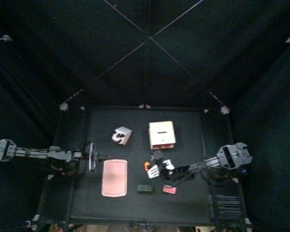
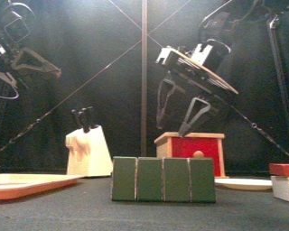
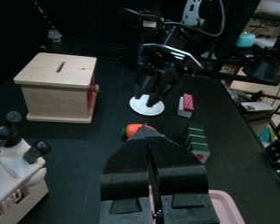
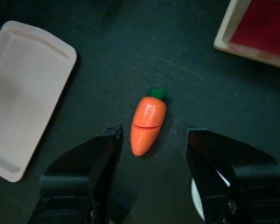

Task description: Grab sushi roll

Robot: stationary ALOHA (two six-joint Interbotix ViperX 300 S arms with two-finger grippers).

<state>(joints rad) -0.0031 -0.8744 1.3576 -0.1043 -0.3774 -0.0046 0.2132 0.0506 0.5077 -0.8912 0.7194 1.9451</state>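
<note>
Green sushi roll (image 2: 163,179), four segments | upright on table (image 1: 99,122) by its front edge, between pink tray (image 1: 112,177) and red-topped piece (image 2: 285,180), untouched | my right jaws spread wide, poised over orange carrot (image 4: 147,128) | my left jaws closed, empty, near tray.

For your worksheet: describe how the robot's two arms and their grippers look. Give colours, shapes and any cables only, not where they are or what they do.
Both arms are black, built of slim links with chunky joints. The right arm shows silvery-grey joint housings from above. The left gripper has two broad, flat black jaws narrowing forward. The right gripper has two thick, blocky black jaws. Thin dark cables loop beside the arms in the front view.
</note>
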